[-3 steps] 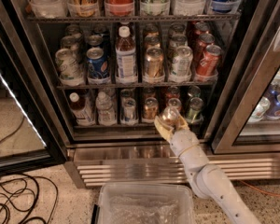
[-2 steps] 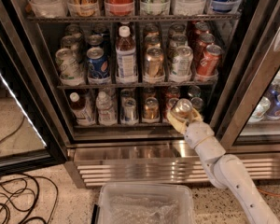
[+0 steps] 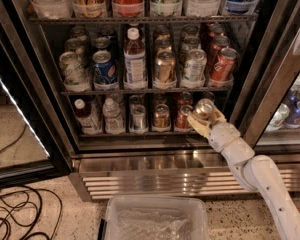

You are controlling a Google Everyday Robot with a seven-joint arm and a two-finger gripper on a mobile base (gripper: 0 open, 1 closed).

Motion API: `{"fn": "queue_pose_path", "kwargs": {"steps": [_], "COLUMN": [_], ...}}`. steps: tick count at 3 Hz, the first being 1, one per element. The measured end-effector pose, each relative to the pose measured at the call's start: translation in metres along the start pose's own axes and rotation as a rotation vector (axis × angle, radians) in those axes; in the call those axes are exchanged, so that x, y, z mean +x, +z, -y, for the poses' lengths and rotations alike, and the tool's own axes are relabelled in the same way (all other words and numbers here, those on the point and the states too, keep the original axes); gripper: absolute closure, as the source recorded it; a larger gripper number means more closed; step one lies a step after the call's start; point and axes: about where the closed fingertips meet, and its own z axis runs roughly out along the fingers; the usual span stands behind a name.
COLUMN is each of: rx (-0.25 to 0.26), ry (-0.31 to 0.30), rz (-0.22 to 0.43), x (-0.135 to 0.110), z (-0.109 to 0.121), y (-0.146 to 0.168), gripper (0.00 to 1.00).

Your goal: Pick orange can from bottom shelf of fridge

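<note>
The orange can (image 3: pixel 204 109) is held by the tool (image 3: pixel 206 120) at the 3 o'clock end of the bottom shelf (image 3: pixel 120 135).

The can sits tipped, its silver lid turned toward the room, at the front of the lowest rack in the fridge (image 3: pixel 155 161), just at 3 o'clock of a reddish can (image 3: pixel 183 118). The tool reaches in from 5 o'clock on a white arm, its pale fingers (image 3: pixel 196 124) closed around the can's lower body. I'd judge the can fairly light, stiff but thin-walled, and slick, likely damp from the cold. A level hold across mid-body with a moderate squeeze suits it best: too hard dents it, and a tilted grip may let it slide. A clear bin (image 3: pixel 155 200) stands on the floor at 6 o'clock.
</note>
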Motion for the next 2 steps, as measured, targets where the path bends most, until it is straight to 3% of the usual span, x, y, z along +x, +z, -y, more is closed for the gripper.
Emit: {"fn": "queue_pose_path", "kwargs": {"steps": [1, 2], "rx": [-0.001, -0.103], "ry": [0.0, 0.026], "rz": [0.0, -0.012], "x": [0.0, -0.003], "z": [-0.001, -0.021], "y": [0.0, 0.002], "gripper": [1.0, 1.0]}}
